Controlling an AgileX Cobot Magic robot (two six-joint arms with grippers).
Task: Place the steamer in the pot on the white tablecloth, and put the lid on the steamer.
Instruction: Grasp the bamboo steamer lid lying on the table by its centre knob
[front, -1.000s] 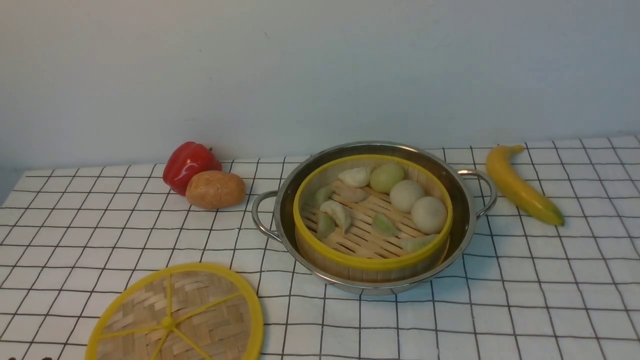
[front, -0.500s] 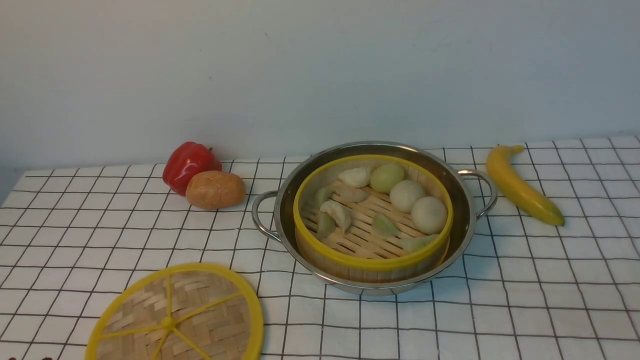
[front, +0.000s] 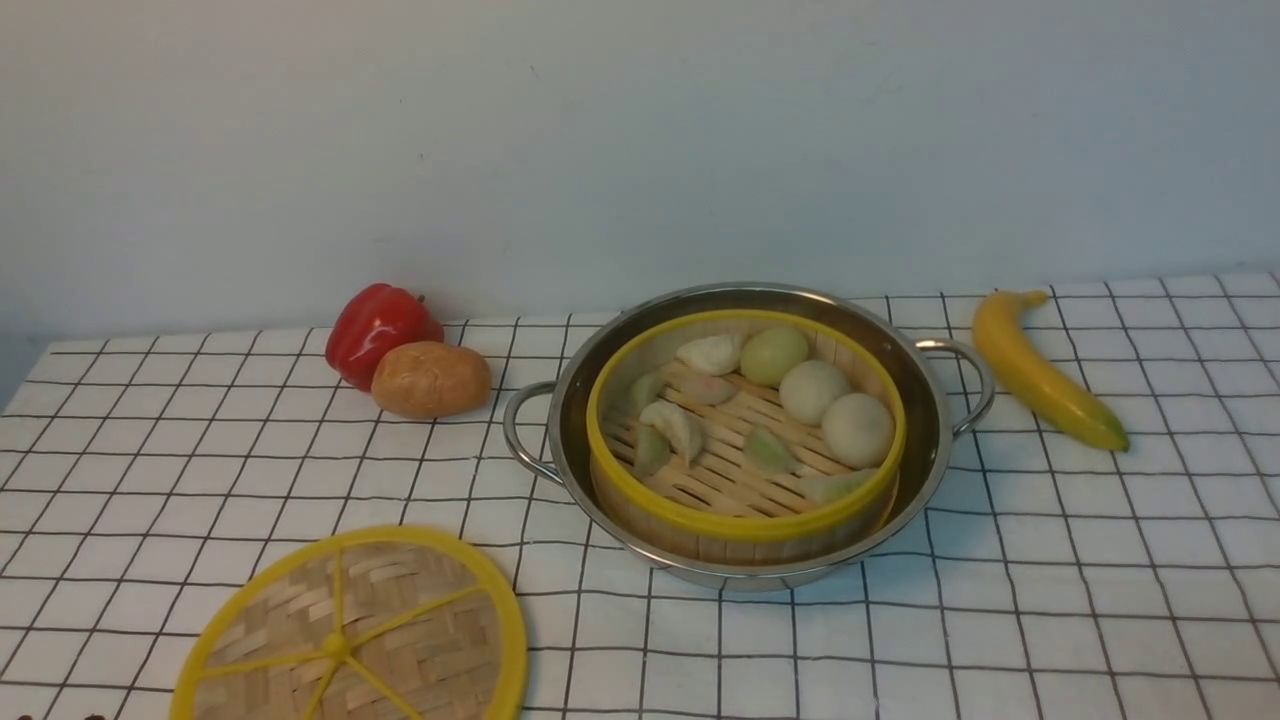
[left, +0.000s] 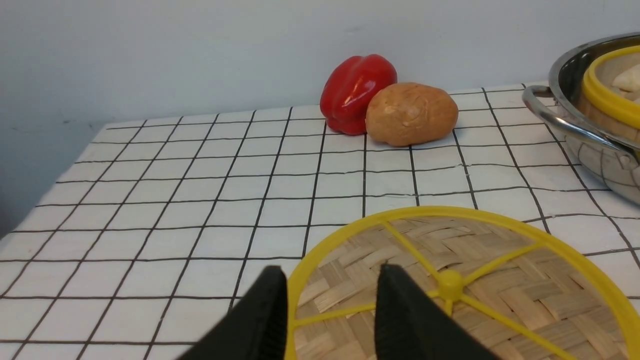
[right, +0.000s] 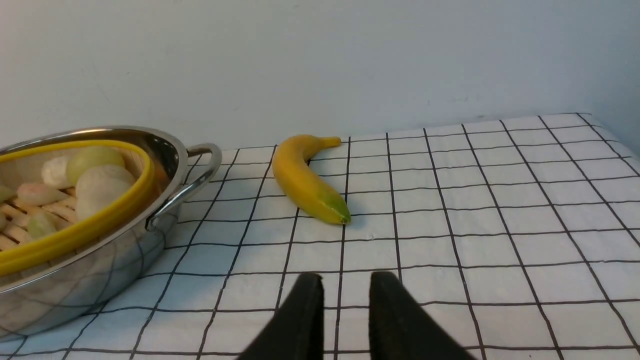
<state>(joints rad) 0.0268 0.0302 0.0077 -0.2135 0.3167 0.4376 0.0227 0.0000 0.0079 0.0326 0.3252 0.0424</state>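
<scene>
You're looking at a staged kitchen corner, more test bench than working home kitchen. A white grid tablecloth (front: 1100, 560) runs flat up to a bare, pale wall (front: 640, 130), the only backdrop you get. The kitchen feel comes only from the props: a shiny steel pot (front: 930, 440) holding a bamboo steamer (front: 745, 545) of dumplings (front: 680, 425), and a woven lid (front: 420, 640) lying on the cloth. A glossy red pepper (front: 375, 325), a potato (front: 430, 378) and a banana (front: 1040, 375) lie loose on the cloth, spotless and set out like display pieces.
</scene>
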